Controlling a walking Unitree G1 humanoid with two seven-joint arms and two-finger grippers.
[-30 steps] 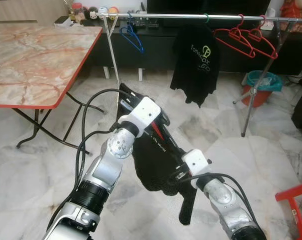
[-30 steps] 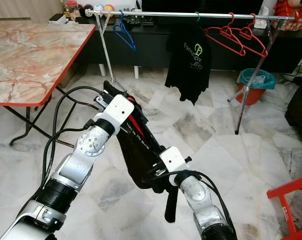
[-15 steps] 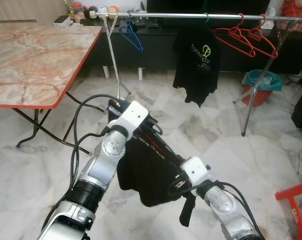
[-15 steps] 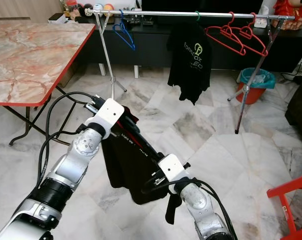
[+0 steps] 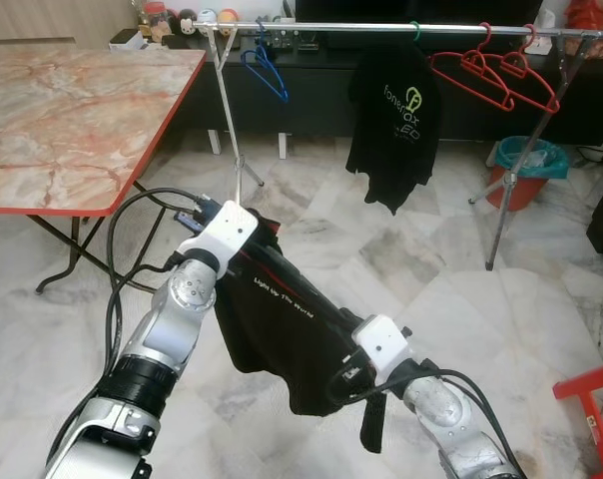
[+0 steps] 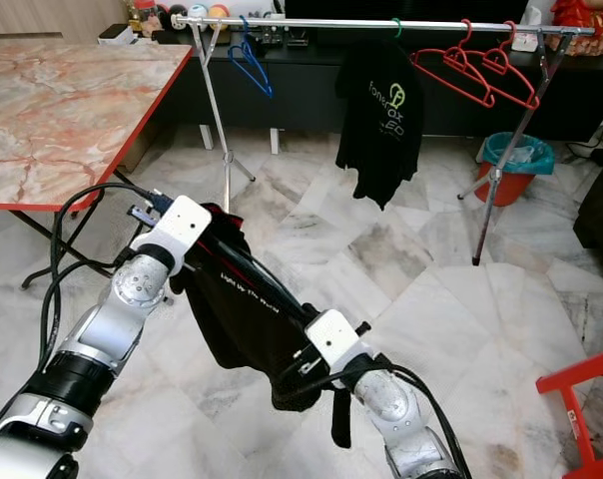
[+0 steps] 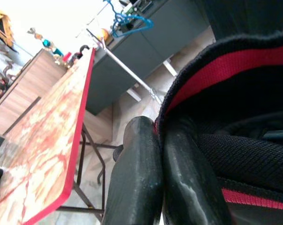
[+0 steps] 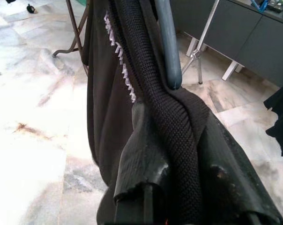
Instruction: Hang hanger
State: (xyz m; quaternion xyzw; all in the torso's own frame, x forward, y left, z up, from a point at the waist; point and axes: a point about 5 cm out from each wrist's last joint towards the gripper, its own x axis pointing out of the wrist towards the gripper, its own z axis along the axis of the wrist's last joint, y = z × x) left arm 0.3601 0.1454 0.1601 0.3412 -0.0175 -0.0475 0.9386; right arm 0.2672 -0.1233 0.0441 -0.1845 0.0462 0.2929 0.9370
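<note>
- Step in hand, by my read: carry phase. The black knit garment with red trim [image 5: 282,329] is stretched low between both arms, well short of the long silver clothes rail on its folding stand [image 5: 381,29]; nothing hung yet.
- Left gripper [image 7: 153,173]: fingers pressed together on the garment's red-banded edge, per its wrist view.
- Right gripper [image 8: 179,154]: 2 fingers clamped around a thick knit fold; a dark blue-grey bar [image 8: 166,42], probably the hanger's arm, runs out of the cloth just past the fingers.
- The hanger's hook isn't visible, so I can't tell which way it faces.
- Rail contents: blue plastic hanger [image 5: 265,72] near its left end, black printed T-shirt on a green hook [image 5: 394,125] in the middle, 2 red hangers [image 5: 496,75] at the right.
- Free rail between the blue hanger and the T-shirt looks like the best slot.
- Next move calls for: close in on the rail, raise both arms above bar height, find the hook, drop it over the bar.
- Risk: the red-edged marble-top folding table [image 5: 72,110] sits close on the left; watch the left elbow.
</note>
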